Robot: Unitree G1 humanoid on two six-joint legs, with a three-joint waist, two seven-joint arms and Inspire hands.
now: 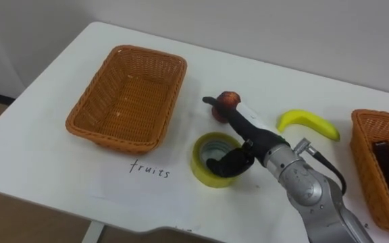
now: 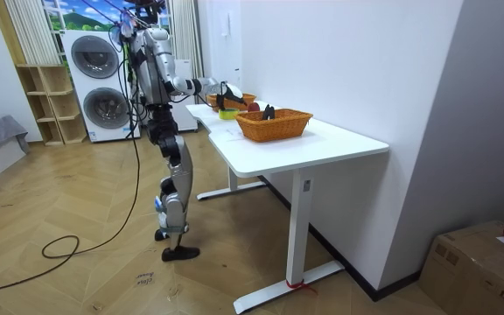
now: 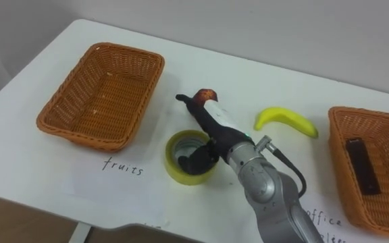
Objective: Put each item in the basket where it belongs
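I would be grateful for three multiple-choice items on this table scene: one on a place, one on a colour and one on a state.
1. Where does the banana lie?
A. On the table, between the red fruit and the right basket
B. On the floor
C. On a chair

2. What colour is the tape roll?
A. Blue
B. Yellow
C. White

3. In what state is the left basket?
A. Overturned
B. Full of fruit
C. Upright and empty

Answers:
1 A, as the banana rests on the bare white tabletop, left of the right basket.
2 B, as the roll's outer wall is plainly yellow.
3 C, as its woven bottom shows with nothing in it.
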